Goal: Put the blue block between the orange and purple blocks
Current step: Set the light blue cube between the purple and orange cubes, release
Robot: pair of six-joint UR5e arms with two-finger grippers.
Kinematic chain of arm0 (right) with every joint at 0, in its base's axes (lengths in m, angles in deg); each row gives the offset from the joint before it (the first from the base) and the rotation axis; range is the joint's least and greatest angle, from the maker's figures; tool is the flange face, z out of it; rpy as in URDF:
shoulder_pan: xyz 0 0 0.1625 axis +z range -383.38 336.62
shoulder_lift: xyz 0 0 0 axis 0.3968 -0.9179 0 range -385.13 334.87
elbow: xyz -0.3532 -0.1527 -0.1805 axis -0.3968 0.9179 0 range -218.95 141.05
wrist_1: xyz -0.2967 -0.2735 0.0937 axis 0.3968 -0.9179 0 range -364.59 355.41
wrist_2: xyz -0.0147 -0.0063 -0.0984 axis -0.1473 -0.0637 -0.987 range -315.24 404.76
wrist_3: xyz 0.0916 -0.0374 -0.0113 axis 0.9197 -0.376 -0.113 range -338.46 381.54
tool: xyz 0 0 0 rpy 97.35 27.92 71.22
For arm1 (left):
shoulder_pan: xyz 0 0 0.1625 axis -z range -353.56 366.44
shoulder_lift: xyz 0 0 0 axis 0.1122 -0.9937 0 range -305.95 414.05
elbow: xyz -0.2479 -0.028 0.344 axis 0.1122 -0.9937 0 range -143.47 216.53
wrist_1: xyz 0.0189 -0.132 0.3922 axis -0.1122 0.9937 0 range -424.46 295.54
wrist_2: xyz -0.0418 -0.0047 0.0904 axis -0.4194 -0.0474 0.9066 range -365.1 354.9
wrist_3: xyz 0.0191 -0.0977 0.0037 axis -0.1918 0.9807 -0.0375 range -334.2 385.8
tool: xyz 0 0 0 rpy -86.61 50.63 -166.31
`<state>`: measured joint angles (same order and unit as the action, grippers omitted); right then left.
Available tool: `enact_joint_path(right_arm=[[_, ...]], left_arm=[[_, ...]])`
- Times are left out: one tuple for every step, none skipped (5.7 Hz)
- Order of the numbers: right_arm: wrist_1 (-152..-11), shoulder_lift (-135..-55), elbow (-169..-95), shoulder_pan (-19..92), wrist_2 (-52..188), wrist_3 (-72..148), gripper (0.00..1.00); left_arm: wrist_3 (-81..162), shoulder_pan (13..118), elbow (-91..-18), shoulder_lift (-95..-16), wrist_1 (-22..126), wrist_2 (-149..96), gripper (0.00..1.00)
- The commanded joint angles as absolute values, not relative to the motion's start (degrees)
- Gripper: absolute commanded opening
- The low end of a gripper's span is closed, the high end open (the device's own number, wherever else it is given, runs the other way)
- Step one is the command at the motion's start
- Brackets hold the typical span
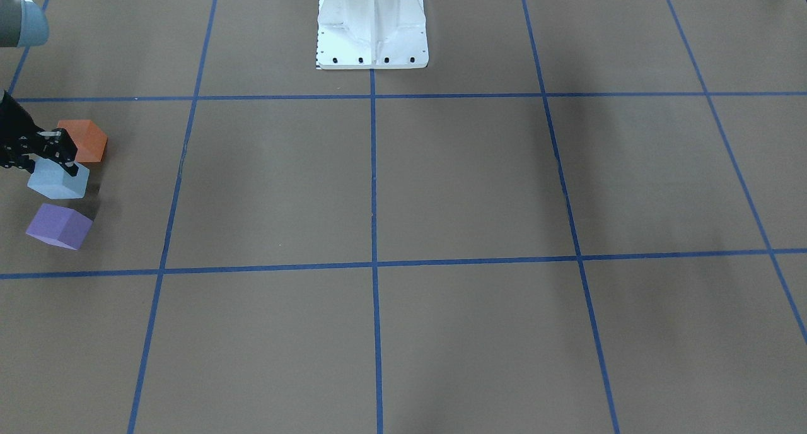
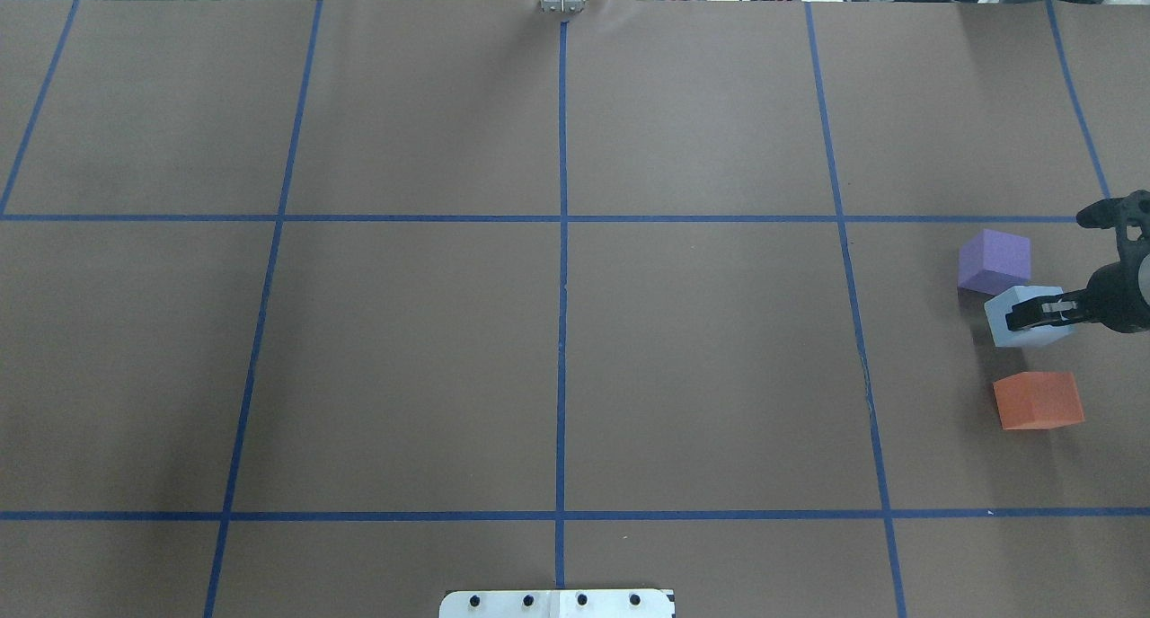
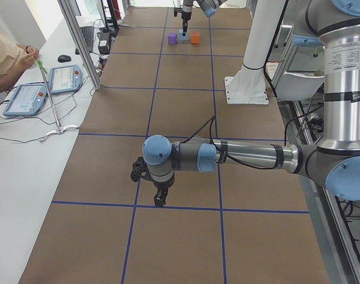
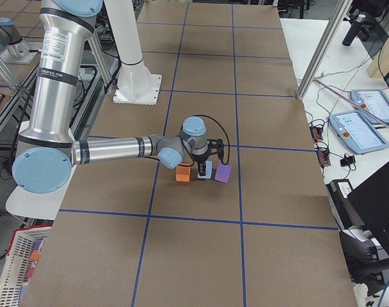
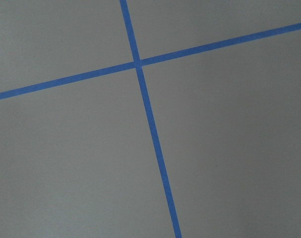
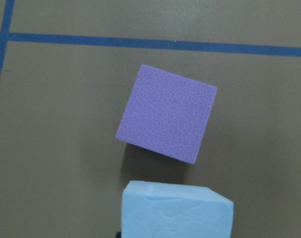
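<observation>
The right end effector (image 2: 1020,316) grips the blue block (image 2: 1024,336) directly beneath it, between purple block (image 2: 993,260) and orange block (image 2: 1038,401), nearer the purple one.

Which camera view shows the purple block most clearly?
The right wrist-mounted view: the purple block fills the middle, whole, unobstructed, its surface texture visible. The overhead and front-facing views show it whole but small near an edge. Both side views show it tiny. The left wrist-mounted view shows only blue tape lines.

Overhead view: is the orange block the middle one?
No, the blue block lies between the purple block and the orange block.
</observation>
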<state>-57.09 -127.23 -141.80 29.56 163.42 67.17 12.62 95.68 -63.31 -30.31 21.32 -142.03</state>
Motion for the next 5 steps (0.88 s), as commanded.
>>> enact_joint_path(right_arm=[[-57.1, -127.1, -141.6, 27.7, 160.9, 66.7, 0.99], [-57.1, -126.9, -141.7, 27.8, 160.9, 66.4, 1.00], [-57.7, -126.8, -143.2, 28.9, 163.0, 66.2, 1.00], [-58.7, -126.8, -142.8, 34.3, 166.6, 61.4, 1.00], [-66.7, -126.5, -142.8, 43.5, 172.7, 46.8, 1.00]], left_arm=[[12.6, 95.7, -63.3, -30.4, 21.3, -142.0, 1.00], [12.6, 95.7, -63.3, -30.4, 21.3, -142.0, 1.00], [12.5, 95.7, -63.3, -30.4, 21.3, -142.0, 1.00], [12.4, 95.7, -63.3, -30.4, 21.3, -142.0, 1.00], [12.4, 95.7, -63.3, -30.4, 21.3, -142.0, 1.00]])
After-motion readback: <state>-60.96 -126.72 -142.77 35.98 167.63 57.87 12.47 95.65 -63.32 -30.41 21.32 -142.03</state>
